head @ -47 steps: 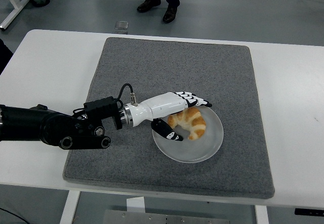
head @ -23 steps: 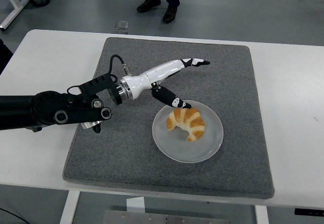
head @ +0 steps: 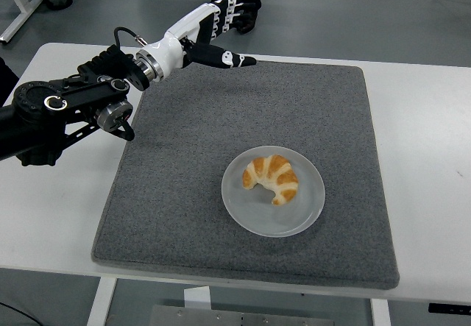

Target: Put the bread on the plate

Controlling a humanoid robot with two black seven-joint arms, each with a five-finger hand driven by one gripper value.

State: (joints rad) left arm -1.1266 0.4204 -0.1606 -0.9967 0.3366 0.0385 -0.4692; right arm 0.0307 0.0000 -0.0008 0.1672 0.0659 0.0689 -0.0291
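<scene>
Croissant (head: 272, 178) lay on the round translucent plate (head: 307, 212), a little left of its centre, curved ends turned toward the near edge. Plate sat on the grey felt mat (head: 184, 186) covering the white table (head: 427, 164). Left hand (head: 210, 28) hung raised over the mat's far left corner, well apart from the plate, fingers (head: 229, 7) stretched out and loosely spread, thumb pointing right, gripping nothing. Beyond the table stood a person's shoes (head: 247, 18) (legs only, partly behind the hand).
</scene>
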